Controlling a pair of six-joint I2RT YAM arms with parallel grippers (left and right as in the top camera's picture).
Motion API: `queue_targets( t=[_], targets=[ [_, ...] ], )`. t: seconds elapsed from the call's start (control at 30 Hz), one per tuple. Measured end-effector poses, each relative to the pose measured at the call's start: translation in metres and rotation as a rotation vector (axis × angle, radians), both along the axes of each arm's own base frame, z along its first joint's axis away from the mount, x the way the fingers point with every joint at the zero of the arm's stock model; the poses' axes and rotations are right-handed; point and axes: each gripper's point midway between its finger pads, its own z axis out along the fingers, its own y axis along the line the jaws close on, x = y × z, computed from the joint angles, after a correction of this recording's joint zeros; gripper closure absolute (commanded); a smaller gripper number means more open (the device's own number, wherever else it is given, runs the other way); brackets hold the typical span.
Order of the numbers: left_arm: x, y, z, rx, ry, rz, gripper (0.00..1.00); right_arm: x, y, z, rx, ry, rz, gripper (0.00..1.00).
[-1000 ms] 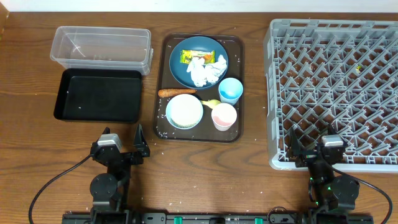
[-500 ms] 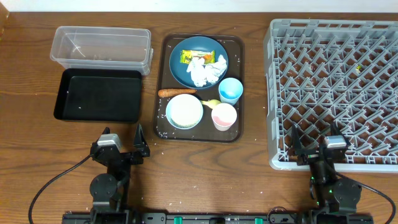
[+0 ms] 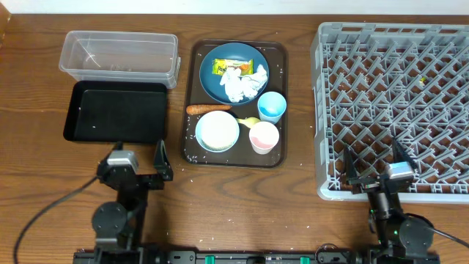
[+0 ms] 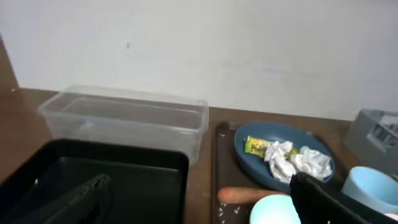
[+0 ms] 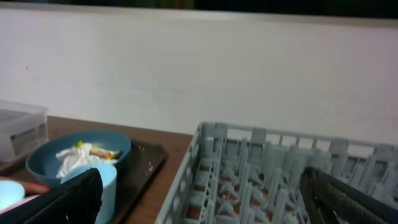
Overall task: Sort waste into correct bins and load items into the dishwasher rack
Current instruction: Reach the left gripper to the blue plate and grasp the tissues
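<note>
The dark blue bowl (image 3: 217, 82) on the brown serving tray holds a yellow wrapper (image 3: 229, 67) and white tissue (image 3: 243, 85). An orange carrot (image 3: 207, 109), white bowl (image 3: 217, 131), light blue cup (image 3: 272, 106), pink cup (image 3: 264, 137) and yellow spoon (image 3: 250, 122) lie beside it, with rice grains (image 3: 190, 151) scattered around. The clear tub (image 3: 119, 57) and black tray (image 3: 117, 111) sit on the left. The grey rack (image 3: 396, 103) is on the right. My left gripper (image 3: 139, 152) is open and empty just below the black tray. My right gripper (image 3: 375, 161) is open and empty over the rack's front edge.
The brown serving tray (image 3: 283, 73) stands between the bins and the rack. The left wrist view shows the tub (image 4: 124, 118), black tray (image 4: 124, 177), bowl (image 4: 249, 155) and carrot (image 4: 239, 194). The right wrist view shows the rack (image 5: 261, 168) and blue cup (image 5: 109, 186).
My left arm has shifted a little left and toward the black tray. My right arm has shifted right and forward, its fingers now over the rack's front edge.
</note>
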Motion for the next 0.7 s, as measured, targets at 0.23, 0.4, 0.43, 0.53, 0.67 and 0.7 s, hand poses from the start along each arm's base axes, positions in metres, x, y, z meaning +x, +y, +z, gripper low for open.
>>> queue_targets(
  t=[0.23,0.4,0.43,0.53,0.67,0.7],
  targets=[
    [0.032,-0.012,0.032,0.036,0.206,-0.074,0.07,0.008,0.001,0.034,0.006,0.1,0.011,0.01],
    [0.068,-0.025,0.043,0.017,0.4,-0.151,0.07,0.02,0.001,0.051,0.023,0.26,0.015,0.01],
    [0.076,-0.029,0.043,0.009,0.448,-0.169,0.07,0.022,0.001,0.054,0.026,0.297,0.017,0.01],
    [0.097,-0.036,0.043,-0.004,0.58,-0.204,0.07,0.029,0.004,0.062,0.036,0.403,0.035,0.01],
    [0.13,-0.057,0.045,0.016,0.745,-0.265,0.07,0.041,0.012,0.069,0.04,0.517,0.089,0.01],
    [0.138,-0.063,0.046,0.029,0.78,-0.277,0.07,0.044,0.014,0.07,0.044,0.534,0.104,0.01]
  ],
)
